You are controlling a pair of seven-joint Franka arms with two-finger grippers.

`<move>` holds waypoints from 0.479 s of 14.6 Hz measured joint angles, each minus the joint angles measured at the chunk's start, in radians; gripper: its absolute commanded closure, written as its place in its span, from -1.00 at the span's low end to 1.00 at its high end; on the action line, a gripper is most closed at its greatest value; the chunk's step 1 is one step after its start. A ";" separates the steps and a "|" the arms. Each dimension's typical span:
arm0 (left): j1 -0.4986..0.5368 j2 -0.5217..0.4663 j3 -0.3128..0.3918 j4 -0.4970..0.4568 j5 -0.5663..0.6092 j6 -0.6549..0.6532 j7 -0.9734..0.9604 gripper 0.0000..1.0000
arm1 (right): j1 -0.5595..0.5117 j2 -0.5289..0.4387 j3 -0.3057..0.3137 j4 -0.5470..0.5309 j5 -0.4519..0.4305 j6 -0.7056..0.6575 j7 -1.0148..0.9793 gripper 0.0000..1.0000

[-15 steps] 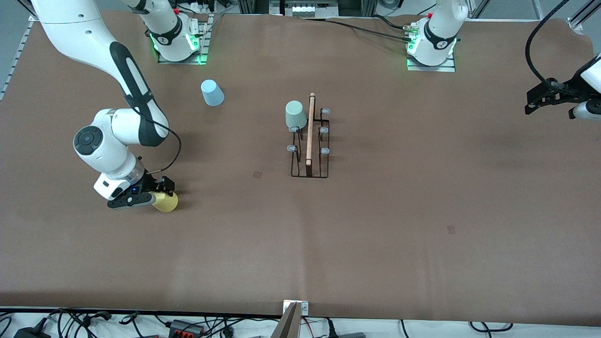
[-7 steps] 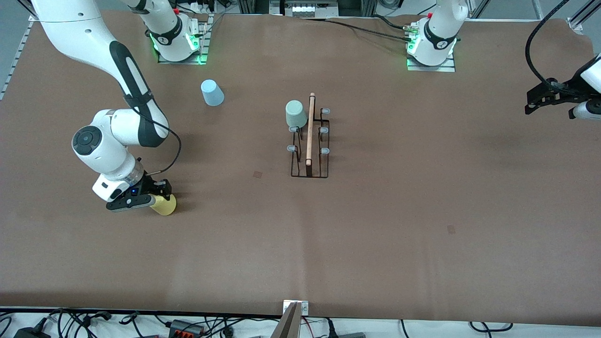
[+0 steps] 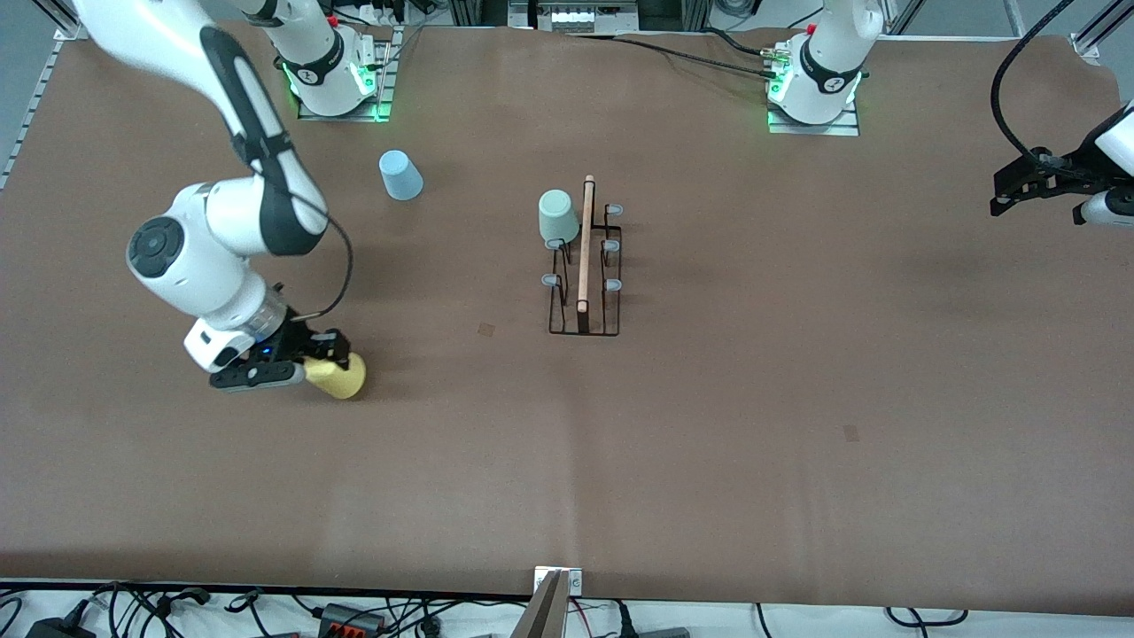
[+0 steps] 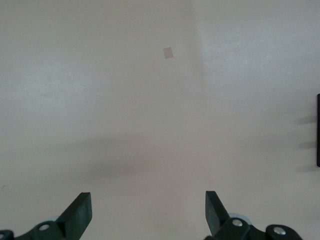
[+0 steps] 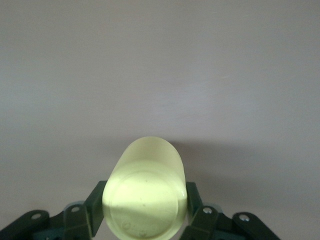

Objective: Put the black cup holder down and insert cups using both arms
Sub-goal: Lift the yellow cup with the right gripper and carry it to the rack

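Gripping yellow cup (image 3: 339,379), right gripper (image 3: 306,359) over bare table, left gripper (image 4: 148,212) fingers spread at table edge.

Rack (image 3: 584,266): I see the thin black wire frame standing mid-desk, its light wooden rod on top running toward my camera, pale-tipped pegs down both sides.
Green cup (image 3: 558,217): pale mint, upturned on a peg at the rack's end farthest from my camera, on the right arm's side of the rod.
Blue cup (image 3: 400,175): light blue, mouth-down on the desk, near the right arm's base.
Yellow cup (image 3: 337,377): tilted, clamped in my right gripper (image 3: 312,357), over the desk toward the right arm's end.
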 measured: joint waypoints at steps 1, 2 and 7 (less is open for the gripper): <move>0.000 0.000 0.000 0.000 0.000 0.000 0.000 -1.00 | 0.036 -0.020 0.019 0.013 -0.004 -0.037 0.115 0.73; 0.000 0.000 0.000 0.000 0.000 0.000 0.000 -1.00 | 0.078 -0.033 0.033 0.035 -0.021 -0.082 0.237 0.73; 0.000 0.000 0.000 0.000 0.000 0.000 0.000 -1.00 | 0.294 -0.021 0.060 0.215 -0.175 -0.288 0.817 0.73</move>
